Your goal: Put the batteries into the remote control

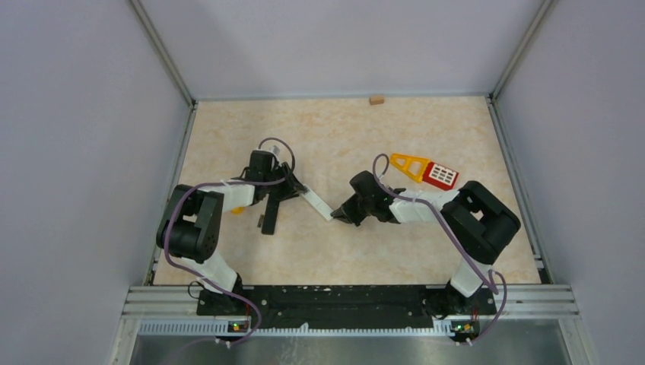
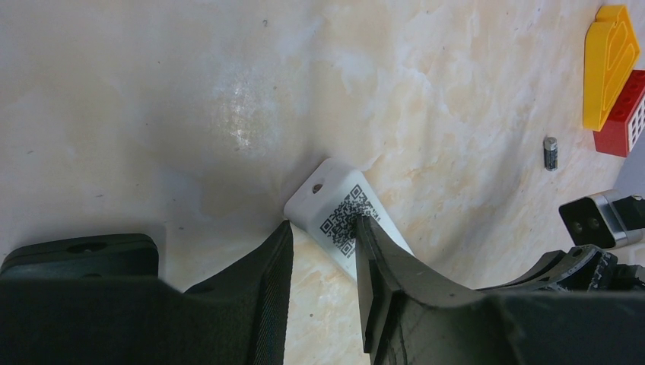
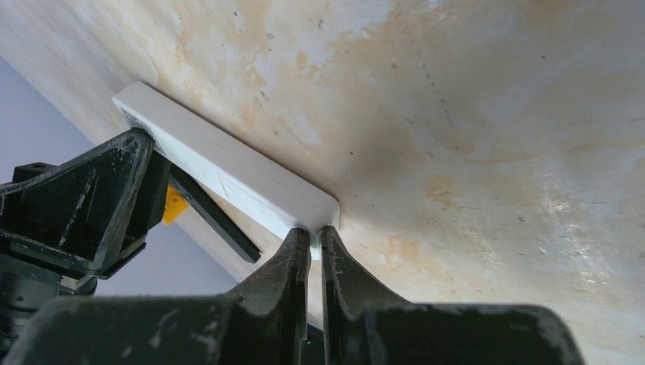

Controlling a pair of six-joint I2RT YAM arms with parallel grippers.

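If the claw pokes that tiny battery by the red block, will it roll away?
Probably: the battery is a round cylinder, seemingly lying on its side on the smooth table. It looks tiny, so likely light and easy to knock.

left arm (image 1: pixel 199 222): elbow folded near its base, forearm reaching right toward the centre.
left gripper (image 2: pixel 323 228): fingers part open, one tip on the white remote's face, the other beside its end.
right arm (image 1: pixel 481 220): elbow bent, forearm reaching left.
right gripper (image 3: pixel 314 237): fingers almost together, slim gap, tips against the remote's other end.
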